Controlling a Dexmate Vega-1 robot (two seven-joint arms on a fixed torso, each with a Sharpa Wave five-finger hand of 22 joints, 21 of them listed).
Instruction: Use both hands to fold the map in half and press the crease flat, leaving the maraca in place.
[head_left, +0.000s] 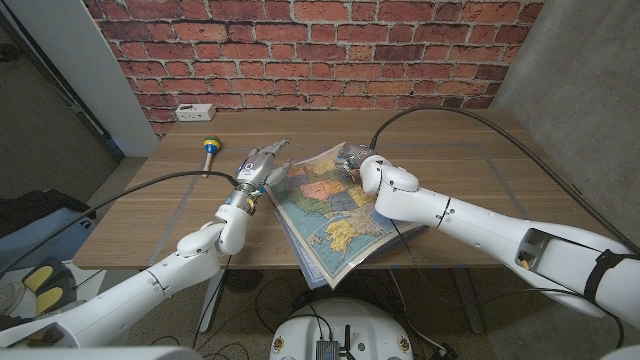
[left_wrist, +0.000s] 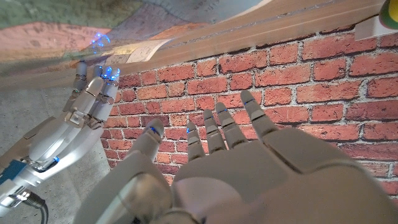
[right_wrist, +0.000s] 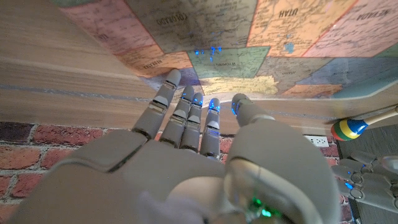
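— Surface and room?
— Wooden tabletop (head_left: 450, 190), plank grain; red brick wall (head_left: 320, 50) behind, white power strip (head_left: 193, 111) at its foot.
— Map?
— Map (head_left: 335, 215): paper, colour-printed, creased, lying at the front centre; long axis runs diagonally toward the front edge.
— Maraca?
— Maraca (head_left: 209, 147): round striped head, wooden handle pointing nearward, back left.
— Hands?
— Left hand (head_left: 258, 166) spread at the map's left edge; right hand (head_left: 352, 160) part open on its far edge.

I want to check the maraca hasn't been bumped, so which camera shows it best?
The head view: the whole maraca lies on the table, apart from the left hand and the map. The right wrist view catches its striped head and part of the handle at the edge. The left wrist view catches only a bit of its head.
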